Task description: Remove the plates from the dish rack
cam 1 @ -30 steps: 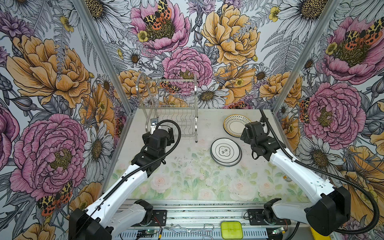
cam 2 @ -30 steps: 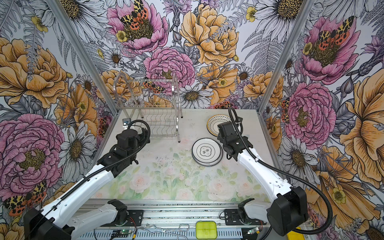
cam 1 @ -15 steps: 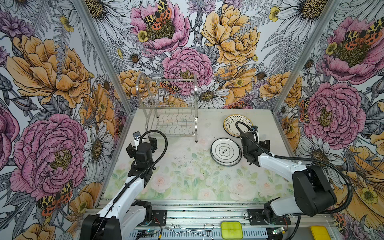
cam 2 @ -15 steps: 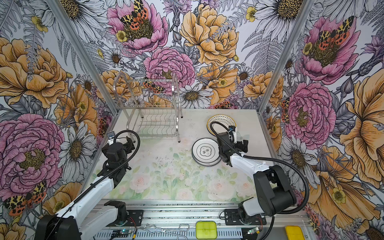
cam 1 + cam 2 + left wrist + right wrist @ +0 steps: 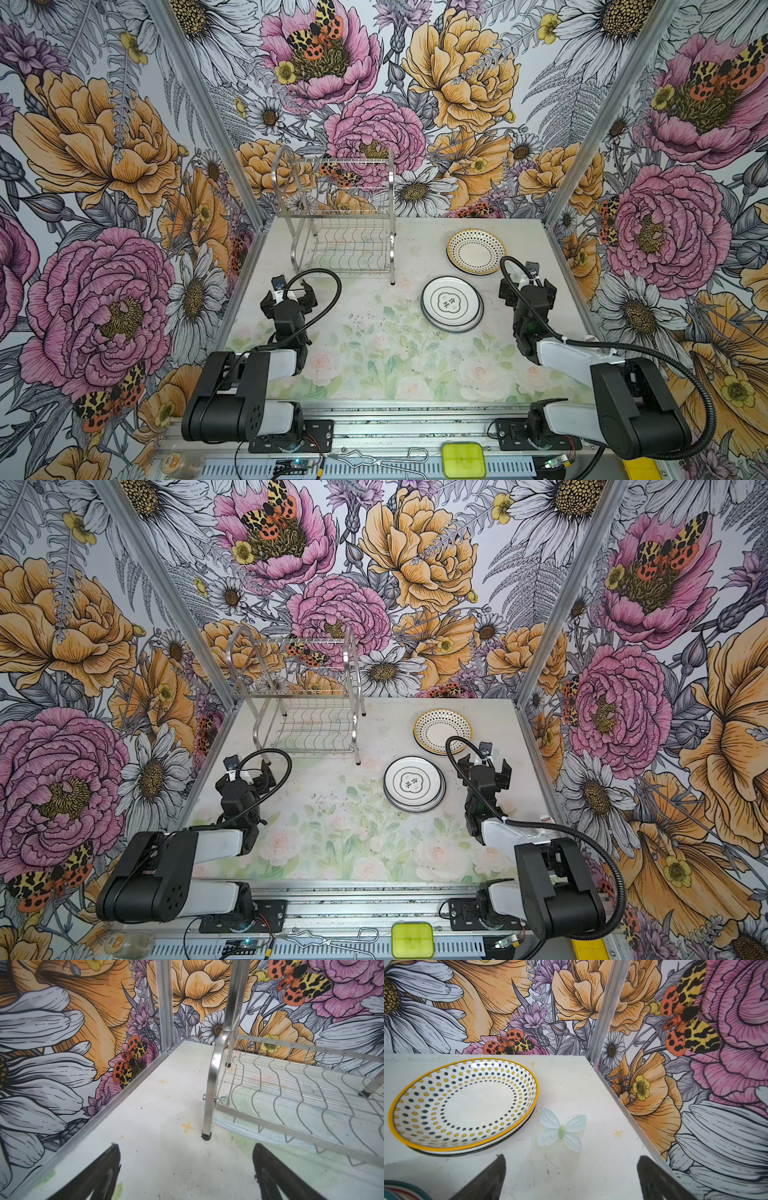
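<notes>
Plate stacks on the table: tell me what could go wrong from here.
1. The dotted stack sits unevenly, its top plate overhanging those beneath; a bump from the open right tool nearby could slide it.
2. The character stack also looks offset and lies close to that same tool.
3. The open left tool faces a front leg of the dish rack; a forward move might shove the empty rack.

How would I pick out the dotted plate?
Start at the wire dish rack at the back of the table. Right of it, the dotted plate lies farther back, yellow-rimmed, unlike the nearer plate with black characters.
</notes>
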Motion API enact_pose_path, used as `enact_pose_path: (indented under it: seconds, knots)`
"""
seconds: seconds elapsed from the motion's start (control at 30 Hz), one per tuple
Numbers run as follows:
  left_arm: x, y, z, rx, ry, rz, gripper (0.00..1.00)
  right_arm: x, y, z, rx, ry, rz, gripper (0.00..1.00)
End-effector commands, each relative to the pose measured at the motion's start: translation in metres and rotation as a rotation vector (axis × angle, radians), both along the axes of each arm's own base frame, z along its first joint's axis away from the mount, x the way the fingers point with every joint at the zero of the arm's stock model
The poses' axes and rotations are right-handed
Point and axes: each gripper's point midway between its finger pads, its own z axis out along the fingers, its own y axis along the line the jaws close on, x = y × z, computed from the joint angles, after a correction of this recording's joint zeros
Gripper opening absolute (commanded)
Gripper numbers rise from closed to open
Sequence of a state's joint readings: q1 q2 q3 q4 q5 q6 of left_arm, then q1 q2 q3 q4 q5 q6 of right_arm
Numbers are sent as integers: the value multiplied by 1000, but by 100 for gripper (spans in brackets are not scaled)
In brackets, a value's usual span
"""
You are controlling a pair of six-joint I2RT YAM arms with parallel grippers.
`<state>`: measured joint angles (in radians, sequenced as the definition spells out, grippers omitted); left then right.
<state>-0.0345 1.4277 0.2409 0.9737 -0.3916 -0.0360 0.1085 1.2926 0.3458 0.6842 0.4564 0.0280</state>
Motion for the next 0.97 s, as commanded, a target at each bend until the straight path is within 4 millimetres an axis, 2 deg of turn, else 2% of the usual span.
enact_pose_path:
  seconds: [0.0, 0.03, 0.13, 0.2, 0.27, 0.43, 0.67, 0.83, 0.93]
  knots:
    - [6, -10, 21, 11, -110, -48, 99, -1, 8, 3, 49, -117, 74, 99]
    - [6, -12, 22, 21, -104, -45, 99, 0, 9, 1, 56, -134, 91, 99]
    - [7, -18, 23, 39, -119, -65, 99, 10, 13, -20, 43, -116, 111, 99]
    - [7, -26, 22, 65, -121, -86, 99, 9, 20, -20, 44, -105, 141, 100]
    - [8, -32, 21, 91, -118, -101, 99, 6, 17, -20, 41, -127, 134, 99]
    - [14, -37, 12, 110, -106, -118, 99, 6, 29, -18, 21, -138, 196, 99]
    - [14, -37, 11, 98, -93, -124, 99, 5, 30, -18, 18, -140, 205, 100]
    - [14, -37, 11, 102, -96, -123, 99, 20, 23, -22, 40, -80, 169, 99]
    - [14, -37, 11, 100, -96, -123, 99, 13, 20, -22, 39, -99, 152, 100]
